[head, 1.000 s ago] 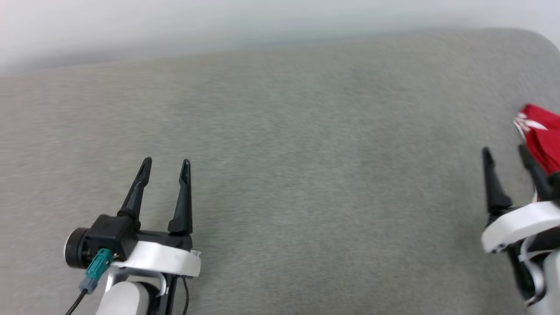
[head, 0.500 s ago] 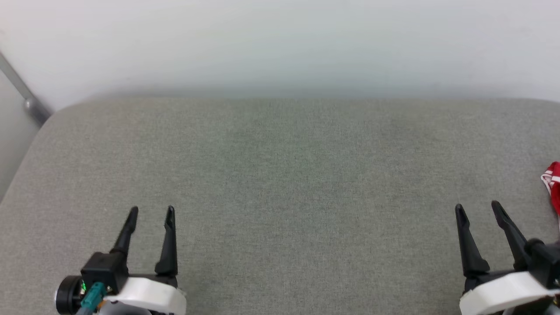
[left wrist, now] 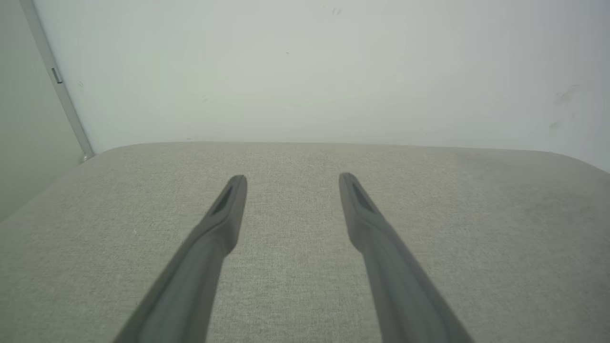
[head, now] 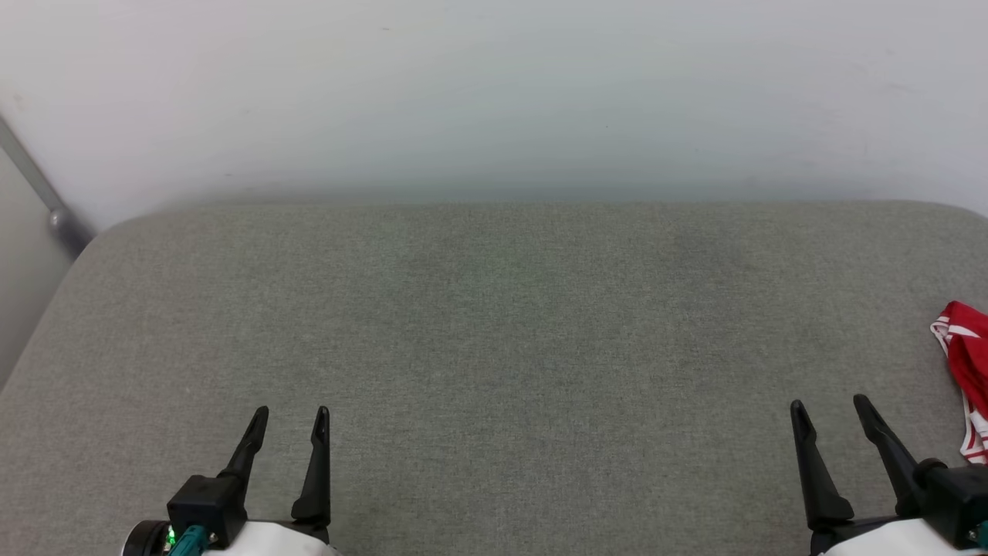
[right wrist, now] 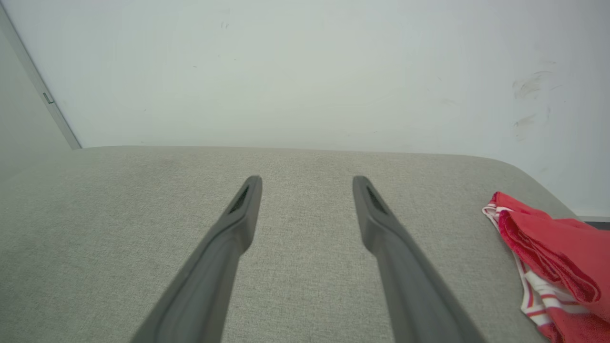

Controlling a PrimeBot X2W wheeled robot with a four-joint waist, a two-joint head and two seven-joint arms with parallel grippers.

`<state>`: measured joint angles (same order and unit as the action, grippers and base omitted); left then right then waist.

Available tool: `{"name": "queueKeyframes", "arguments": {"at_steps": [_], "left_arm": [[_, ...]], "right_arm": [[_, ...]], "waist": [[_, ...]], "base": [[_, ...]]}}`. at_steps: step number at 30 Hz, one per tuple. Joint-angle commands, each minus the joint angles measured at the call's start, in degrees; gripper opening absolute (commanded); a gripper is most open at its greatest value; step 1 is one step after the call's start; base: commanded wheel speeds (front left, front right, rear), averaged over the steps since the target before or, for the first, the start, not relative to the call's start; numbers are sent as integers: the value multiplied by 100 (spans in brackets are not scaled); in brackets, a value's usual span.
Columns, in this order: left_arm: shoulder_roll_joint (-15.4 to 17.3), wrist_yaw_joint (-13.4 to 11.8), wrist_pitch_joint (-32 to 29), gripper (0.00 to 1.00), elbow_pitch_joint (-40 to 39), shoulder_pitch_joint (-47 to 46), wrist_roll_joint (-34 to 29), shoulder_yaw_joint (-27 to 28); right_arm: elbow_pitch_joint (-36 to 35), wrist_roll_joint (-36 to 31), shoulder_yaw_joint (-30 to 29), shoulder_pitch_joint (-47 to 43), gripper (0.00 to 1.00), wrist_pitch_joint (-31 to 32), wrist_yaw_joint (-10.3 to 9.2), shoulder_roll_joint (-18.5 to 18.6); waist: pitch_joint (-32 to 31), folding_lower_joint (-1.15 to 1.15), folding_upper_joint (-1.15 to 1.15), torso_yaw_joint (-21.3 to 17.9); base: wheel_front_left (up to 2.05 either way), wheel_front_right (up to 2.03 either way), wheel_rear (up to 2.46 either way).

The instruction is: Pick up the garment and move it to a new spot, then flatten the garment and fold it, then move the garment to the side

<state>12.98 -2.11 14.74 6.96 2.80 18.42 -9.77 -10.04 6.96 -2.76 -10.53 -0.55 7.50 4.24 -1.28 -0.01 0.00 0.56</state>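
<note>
Starting at the far left: seeing a grey metal strip point(head: 35, 185) slanting up the pale wall point(head: 494, 93), right by the rounded corner of the grey fabric cushion point(head: 494, 309). Moving right along the near edge, spotting the left gripper point(head: 292, 411) poking up from the bottom, pointing both dark fingers toward the wall. Holding its jaws wide apart, clamping nothing, framing only bare fabric in the left wrist view. Crossing the big middle stretch of the cushion, looking at plain grey weave all the way back to the wall. Getting to the lower right, catching the right gripper point(head: 827, 401), leaning a touch leftward, spreading its jaws wide too, gripping nothing, framing the same grey fabric in the right wrist view. Ending at the far right with the garment point(head: 963, 355): lying crumpled on the cushion close to its right end, showing red cloth with red-and-white striped trim along the edge. Sitting near the right gripper, off to its right, not touching the fingers. Running partly out of frame on that side.
</note>
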Motion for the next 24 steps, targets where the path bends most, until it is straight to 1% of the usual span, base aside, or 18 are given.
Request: {"name": "queueKeyframes", "arguments": {"at_steps": [1, 12, 13, 16, 24], "left_arm": [[-18, -2, 20, 100, 10, 12, 18, -16], [-60, -34, 36, 100, -51, -9, 48, -16], [-53, -42, 9, 0, -41, -1, 47, -20], [-102, -41, -5, 0, 90, 56, 56, -39], [-199, 70, -235, 0, 159, -56, 870, 142]], "right_arm": [[-38, -31, 27, -32, 100, -13, -2, -19], [-7, 20, 93, -12, 100, -11, -2, 49], [-8, 11, 89, 1, 0, 9, 0, 22], [136, 16, 105, -17, 0, 11, 0, 8], [351, 1017, 123, 149, 0, 26, 0, 43]], "waist": [[-2, 1, 0, 5], [26, 1, 0, 7], [27, 1, 0, 8], [28, 1, 0, 9], [36, 1, 0, 5]], "base": [[0, 0, 0], [0, 0, 0], [0, 0, 0], [0, 0, 0], [0, 0, 0]]}}
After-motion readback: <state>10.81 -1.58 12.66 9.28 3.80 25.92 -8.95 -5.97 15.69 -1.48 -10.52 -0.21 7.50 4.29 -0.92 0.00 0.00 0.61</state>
